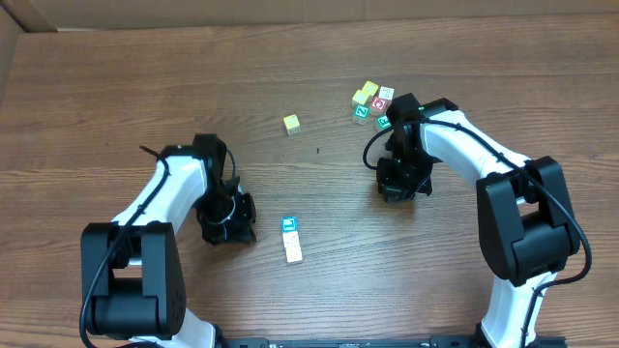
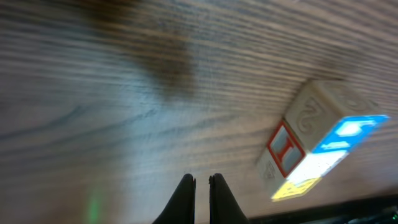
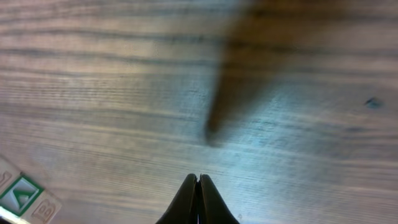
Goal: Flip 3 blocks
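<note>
Shut tight on nothing at the left gripper [image 2: 201, 182], tips near the surface [image 1: 116, 87]. Same at the right gripper [image 3: 198, 180]: closed, empty, low over the wood. Between the two grippers, toward the front: blue block [image 1: 288, 225] touching cream block [image 1: 293, 251], end to end, just right of the left gripper. Farther back, alone: yellow block [image 1: 291, 124]. Behind the right gripper, a cluster of other blocks [image 1: 372, 101], well apart from those three.
</note>
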Action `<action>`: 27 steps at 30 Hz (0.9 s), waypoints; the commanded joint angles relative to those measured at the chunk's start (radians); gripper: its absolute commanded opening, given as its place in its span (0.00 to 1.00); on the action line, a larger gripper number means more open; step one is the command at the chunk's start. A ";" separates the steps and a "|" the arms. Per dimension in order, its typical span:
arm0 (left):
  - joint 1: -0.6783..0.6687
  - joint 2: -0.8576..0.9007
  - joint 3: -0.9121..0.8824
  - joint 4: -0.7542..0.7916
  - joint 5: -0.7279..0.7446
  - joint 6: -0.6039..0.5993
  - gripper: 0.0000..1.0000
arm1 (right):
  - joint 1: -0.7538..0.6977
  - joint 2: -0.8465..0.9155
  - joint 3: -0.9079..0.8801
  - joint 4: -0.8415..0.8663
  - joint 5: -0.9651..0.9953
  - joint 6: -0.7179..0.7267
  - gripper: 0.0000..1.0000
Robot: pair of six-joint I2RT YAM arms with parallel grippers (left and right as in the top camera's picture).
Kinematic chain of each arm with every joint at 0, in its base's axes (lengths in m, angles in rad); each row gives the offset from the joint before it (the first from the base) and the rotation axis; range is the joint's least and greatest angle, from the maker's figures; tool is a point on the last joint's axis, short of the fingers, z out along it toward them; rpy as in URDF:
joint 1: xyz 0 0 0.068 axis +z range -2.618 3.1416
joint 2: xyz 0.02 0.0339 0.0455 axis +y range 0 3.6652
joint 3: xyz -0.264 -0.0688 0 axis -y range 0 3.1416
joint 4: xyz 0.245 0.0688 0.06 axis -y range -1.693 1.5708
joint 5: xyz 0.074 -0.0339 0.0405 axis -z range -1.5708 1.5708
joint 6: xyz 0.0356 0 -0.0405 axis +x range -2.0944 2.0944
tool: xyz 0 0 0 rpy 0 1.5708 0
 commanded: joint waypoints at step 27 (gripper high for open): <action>-0.140 0.009 -0.151 0.268 0.074 -0.087 0.04 | -0.058 -0.003 0.001 0.174 0.137 -0.014 1.00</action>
